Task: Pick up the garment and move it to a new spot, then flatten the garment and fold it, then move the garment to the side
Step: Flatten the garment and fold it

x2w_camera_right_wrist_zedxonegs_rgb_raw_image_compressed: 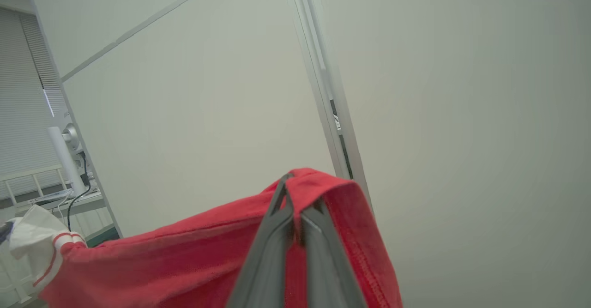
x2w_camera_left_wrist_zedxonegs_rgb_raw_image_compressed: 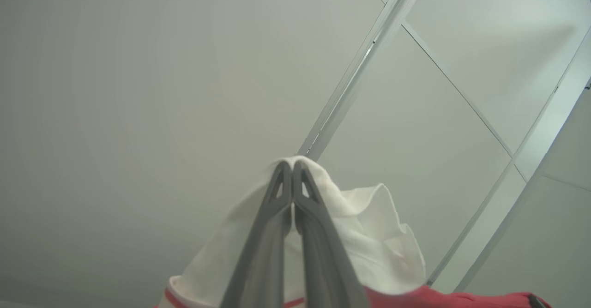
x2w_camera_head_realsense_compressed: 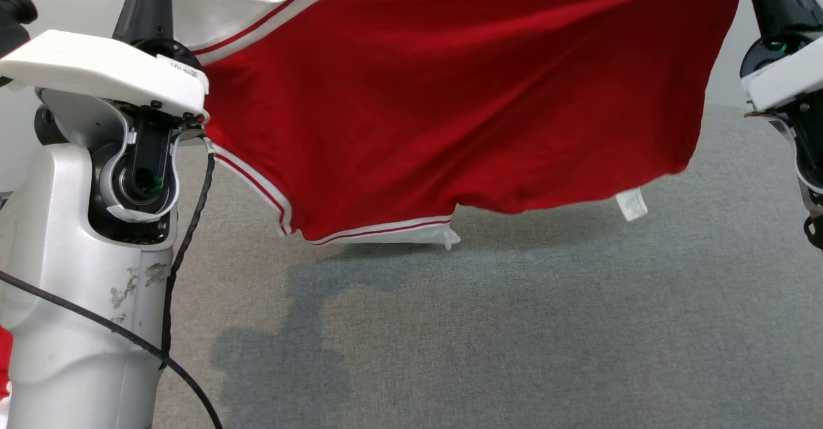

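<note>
The garment [x2w_camera_head_realsense_compressed: 450,101] is a red shirt with white, red-striped trim, hanging stretched in the air between my two arms above the grey table. Its lower hem and a white label [x2w_camera_head_realsense_compressed: 632,205] dangle just over the surface. My left gripper [x2w_camera_left_wrist_zedxonegs_rgb_raw_image_compressed: 291,172] is shut on the white sleeve part of the garment [x2w_camera_left_wrist_zedxonegs_rgb_raw_image_compressed: 360,225], pinched between its fingertips. My right gripper [x2w_camera_right_wrist_zedxonegs_rgb_raw_image_compressed: 295,192] is shut on a red edge of the garment [x2w_camera_right_wrist_zedxonegs_rgb_raw_image_compressed: 194,262], which drapes over its fingers. In the head view both grippers' tips lie above the top edge.
The grey felt table top [x2w_camera_head_realsense_compressed: 514,326] spreads below the hanging cloth. My left forearm [x2w_camera_head_realsense_compressed: 83,255] with its black cable [x2w_camera_head_realsense_compressed: 186,236] fills the left side, and my right wrist [x2w_camera_head_realsense_compressed: 784,75] stands at the right edge. A pale wall lies behind.
</note>
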Available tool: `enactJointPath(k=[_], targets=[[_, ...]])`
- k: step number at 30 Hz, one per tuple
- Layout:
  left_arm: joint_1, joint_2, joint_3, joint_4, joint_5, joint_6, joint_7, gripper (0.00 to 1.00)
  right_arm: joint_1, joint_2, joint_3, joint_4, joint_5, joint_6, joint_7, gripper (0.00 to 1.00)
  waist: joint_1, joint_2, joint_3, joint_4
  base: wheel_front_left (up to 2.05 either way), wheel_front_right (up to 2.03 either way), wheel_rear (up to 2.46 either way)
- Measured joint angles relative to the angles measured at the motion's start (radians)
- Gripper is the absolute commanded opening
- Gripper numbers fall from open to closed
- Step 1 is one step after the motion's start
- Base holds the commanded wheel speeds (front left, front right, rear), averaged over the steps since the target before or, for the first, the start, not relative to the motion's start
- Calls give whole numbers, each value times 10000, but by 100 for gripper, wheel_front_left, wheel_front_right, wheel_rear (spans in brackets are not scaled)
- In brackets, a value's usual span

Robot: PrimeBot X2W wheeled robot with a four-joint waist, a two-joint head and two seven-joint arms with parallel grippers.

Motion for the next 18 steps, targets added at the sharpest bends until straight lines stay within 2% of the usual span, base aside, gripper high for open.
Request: enactJointPath(k=[7,11,18], targets=[[-272,-297,384,303,-395,391,-105,0,-314,351,-441,433,884,0,215,0,0,0,238,-49,0,0,0],[-828,-357,389,474,-466,556,-90,0,-804,433,-512,650,961,0,393,0,0,0,624,-74,0,0,0],[-3600,-84,130,1252,40,813,146,0,-3082,522,-468,1149,823,0,627,0,0,0,1869,-120,0,0,0]])
